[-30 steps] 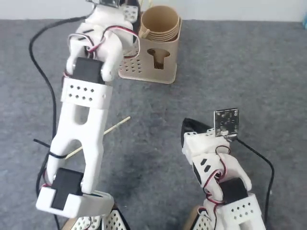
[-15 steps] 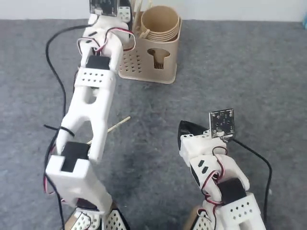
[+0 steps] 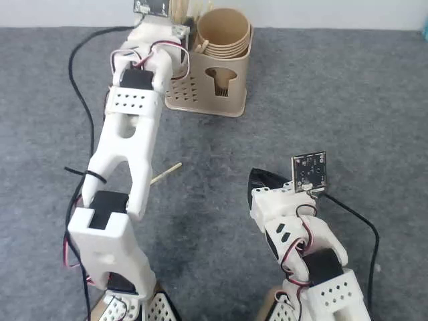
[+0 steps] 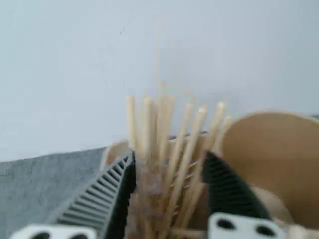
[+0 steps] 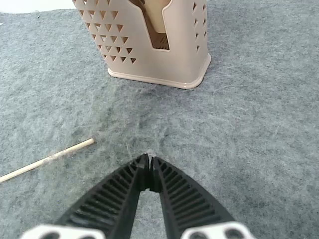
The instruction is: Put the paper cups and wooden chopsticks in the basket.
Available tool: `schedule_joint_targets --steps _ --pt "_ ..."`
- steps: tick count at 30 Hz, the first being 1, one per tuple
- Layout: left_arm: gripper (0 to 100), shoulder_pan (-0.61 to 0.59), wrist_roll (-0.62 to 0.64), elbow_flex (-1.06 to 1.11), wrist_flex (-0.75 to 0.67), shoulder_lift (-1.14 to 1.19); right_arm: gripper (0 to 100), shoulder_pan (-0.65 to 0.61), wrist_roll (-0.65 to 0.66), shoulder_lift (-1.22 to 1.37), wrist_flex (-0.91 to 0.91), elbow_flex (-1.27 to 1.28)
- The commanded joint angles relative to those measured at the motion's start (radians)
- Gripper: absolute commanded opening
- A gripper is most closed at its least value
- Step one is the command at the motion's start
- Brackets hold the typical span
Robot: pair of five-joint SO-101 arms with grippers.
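Checked the high view first: found the basket (image 3: 221, 80) at the top middle, already stuffed with a nested stack of paper cups (image 3: 224, 30) and, just left of those, a bundle of wooden chopsticks (image 4: 169, 147). Spotted the left gripper (image 4: 171, 162) right over that bundle, jaws spread to either side of the sticks and not visibly pinching any of them. Couldn't tell for sure about one blurry stick poking up above the rest. Caught the right gripper (image 5: 148, 167) down in the lower right of the high view, low over the grey mat (image 3: 348, 120), jaws pressed together on nothing.

Noticed one loose chopstick (image 3: 167, 172) lying flat on the mat, left of centre, partly tucked under the left arm (image 3: 124, 154) and well apart from the basket. Reckoned that as the only leftover piece of the job.

Guessed pretty easy handling: light as anything, stiff, thin, so prone to rolling or pivoting in the jaws. Figured on pinching near the middle, across the width, for balance, then tipping upright before dropping into the slot. Expected a bit of trouble getting under something lying so flat on a fuzzy surface, so probably worth pressing down into the mat before closing. Wouldn't squeeze hard either, for fear of snapping wood that skinny.
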Motion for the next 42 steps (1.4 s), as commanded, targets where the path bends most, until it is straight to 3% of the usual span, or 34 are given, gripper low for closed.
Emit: schedule_joint_targets --steps 1,9,18,24,28,31,36,42 --pt "42 -0.011 0.006 -0.119 0.166 -0.1 0.9 0.001 -0.006 -0.016 -0.022 -0.009" --pt "42 -0.071 0.005 -0.236 0.526 -0.29 0.9 -0.007 0.052 -0.015 -0.018 -0.009" --pt "42 -0.195 0.008 -0.24 0.628 -0.394 0.9 -0.093 0.084 -0.005 0.012 -0.015" --pt "42 -0.304 0.006 -0.266 0.796 -0.476 0.9 -0.257 0.302 -0.004 0.004 -0.017" --pt "42 -0.391 0.006 -0.262 0.925 -0.609 4.3 -0.3 0.354 0.021 0.012 -0.077" --pt "42 -0.477 0.006 -0.262 1.019 -0.689 11.7 -0.305 0.328 0.136 0.016 -0.153" --pt "42 -0.663 0.006 -0.259 1.1 -0.72 10.6 -0.348 0.324 0.453 0.008 -0.338" --pt "42 -0.868 0.006 -0.107 1.02 -0.727 10.6 -0.499 0.442 0.849 0.008 -0.591"
